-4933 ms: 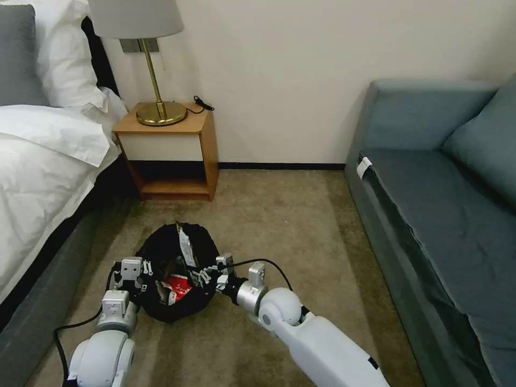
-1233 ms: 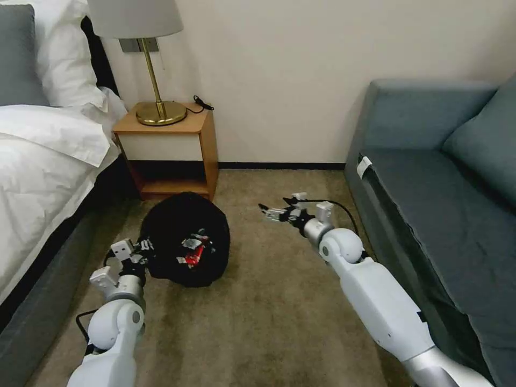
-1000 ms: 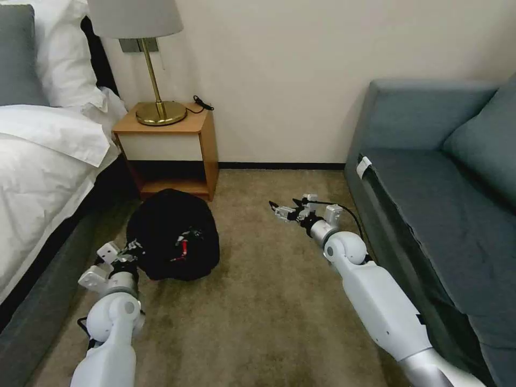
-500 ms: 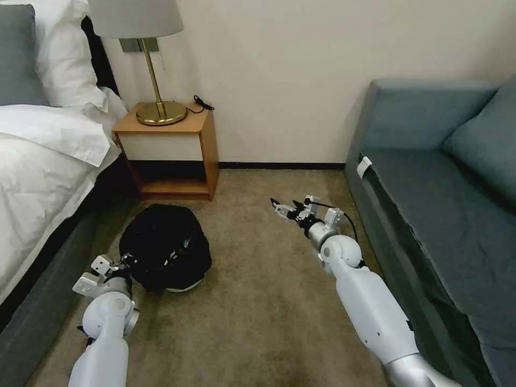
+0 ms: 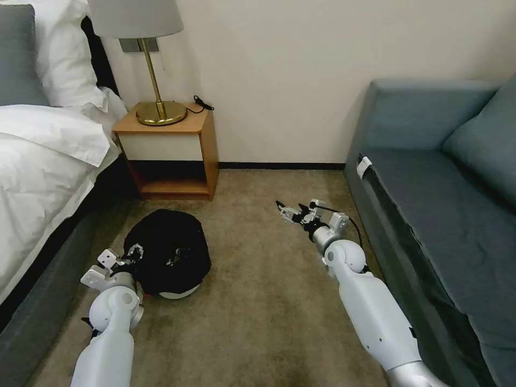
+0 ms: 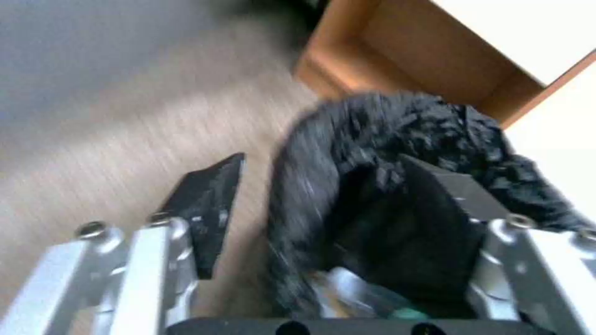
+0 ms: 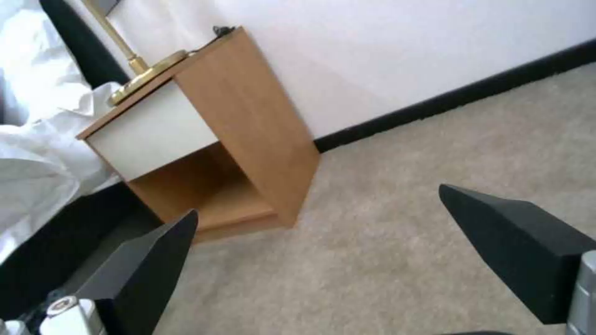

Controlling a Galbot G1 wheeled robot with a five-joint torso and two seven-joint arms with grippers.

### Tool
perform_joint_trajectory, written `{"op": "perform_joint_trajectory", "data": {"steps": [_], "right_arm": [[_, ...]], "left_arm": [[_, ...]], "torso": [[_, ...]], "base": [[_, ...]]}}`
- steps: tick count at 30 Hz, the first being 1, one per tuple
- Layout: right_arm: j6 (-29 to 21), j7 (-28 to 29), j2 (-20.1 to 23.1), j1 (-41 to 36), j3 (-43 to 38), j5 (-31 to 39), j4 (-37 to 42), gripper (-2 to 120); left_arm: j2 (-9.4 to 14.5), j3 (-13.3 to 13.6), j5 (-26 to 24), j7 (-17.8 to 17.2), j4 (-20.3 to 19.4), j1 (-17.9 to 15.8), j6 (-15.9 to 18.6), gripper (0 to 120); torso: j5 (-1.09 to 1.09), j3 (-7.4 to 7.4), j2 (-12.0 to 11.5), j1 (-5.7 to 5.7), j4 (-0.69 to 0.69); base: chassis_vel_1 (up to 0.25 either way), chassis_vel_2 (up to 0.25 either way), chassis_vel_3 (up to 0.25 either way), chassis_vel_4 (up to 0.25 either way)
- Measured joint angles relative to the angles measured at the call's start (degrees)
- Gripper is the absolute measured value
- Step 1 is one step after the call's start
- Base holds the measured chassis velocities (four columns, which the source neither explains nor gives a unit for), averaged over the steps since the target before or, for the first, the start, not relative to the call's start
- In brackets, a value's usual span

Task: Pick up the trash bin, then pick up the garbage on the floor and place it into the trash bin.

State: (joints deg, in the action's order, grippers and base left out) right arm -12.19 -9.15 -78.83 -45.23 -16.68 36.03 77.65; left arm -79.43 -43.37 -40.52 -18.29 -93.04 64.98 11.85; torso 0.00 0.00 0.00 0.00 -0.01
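Note:
The trash bin (image 5: pixel 166 252), wrapped in a crinkly black bag with its pale base showing, rests on the carpet near the bed and tilts slightly. My left gripper (image 5: pixel 130 256) is at its near-left rim. In the left wrist view this gripper (image 6: pixel 321 158) stands open and straddles the bag-covered rim (image 6: pixel 348 139), one finger outside and one inside. Some garbage lies in the bin: a clear bottle with a green bit (image 6: pixel 366 298). My right gripper (image 5: pixel 290 210) hovers open over bare carpet to the right of the bin, and the right wrist view shows nothing between its fingers (image 7: pixel 155 251).
A wooden nightstand (image 5: pixel 172 153) with a brass lamp (image 5: pixel 158 110) stands against the wall behind the bin. The bed (image 5: pixel 37 177) runs along the left and a blue-grey sofa (image 5: pixel 446 215) along the right. Open carpet (image 5: pixel 258 301) lies between them.
The bin has come down to the floor, moving left toward the bed, and the left gripper's fingers have spread at its rim. The right arm has pulled away to the right, empty.

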Motion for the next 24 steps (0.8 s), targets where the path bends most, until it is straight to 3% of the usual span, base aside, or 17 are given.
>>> {"op": "perform_joint_trajectory", "data": {"steps": [1,2,5,7,11,16,20,24], "right_arm": [[0.00,0.00,0.00,0.00,0.00,0.00,0.00,100],[0.75,0.42,-0.10,-0.43,-0.10,-0.90,0.41,100],[2.34,2.20,-0.58,-1.29,-0.45,-1.78,1.41,100],[2.55,2.60,-0.70,-1.45,-0.56,-1.87,1.61,100],[2.99,5.06,-1.87,-3.89,-1.56,-2.67,3.53,100],[2.89,7.03,-2.96,-6.31,-2.55,-3.24,5.44,100],[3.06,10.17,-4.94,-9.00,-3.78,-4.96,7.88,100],[5.00,12.48,-7.50,-11.31,-4.68,-8.06,10.32,100]], "left_arm": [[0.00,0.00,0.00,0.00,0.00,0.00,0.00,68],[0.09,0.36,8.25,1.22,-0.64,0.78,-1.19,73],[0.40,1.57,19.30,4.07,-3.09,2.80,-3.17,88],[0.43,1.82,20.99,4.63,-3.63,3.18,-3.57,90],[0.51,3.94,30.50,7.18,-7.29,5.98,-6.57,100],[0.14,5.13,35.53,8.04,-9.69,7.90,-8.98,100],[-0.75,5.65,41.06,8.57,-10.01,9.05,-15.03,100],[-1.62,7.78,44.05,8.69,-11.18,10.59,-16.39,100]], "torso": [[0.00,0.00,0.00,0.00,0.00],[0.00,0.00,0.00,0.00,0.01],[0.00,0.00,0.00,0.00,0.02],[0.00,0.00,0.00,0.00,0.01],[0.00,0.00,0.00,0.00,0.01],[0.00,0.00,0.00,0.00,0.01],[0.00,0.00,0.00,0.00,0.00],[0.00,0.00,0.00,0.00,0.01]], "base": [[0.000,0.000,0.000,0.000],[0.000,0.000,0.000,0.000],[0.000,0.000,0.000,0.000],[0.000,0.000,0.000,0.000],[0.000,0.000,0.000,0.000],[0.000,0.000,0.000,0.000],[0.000,0.000,0.000,0.000],[0.000,0.000,0.000,0.000]]}}
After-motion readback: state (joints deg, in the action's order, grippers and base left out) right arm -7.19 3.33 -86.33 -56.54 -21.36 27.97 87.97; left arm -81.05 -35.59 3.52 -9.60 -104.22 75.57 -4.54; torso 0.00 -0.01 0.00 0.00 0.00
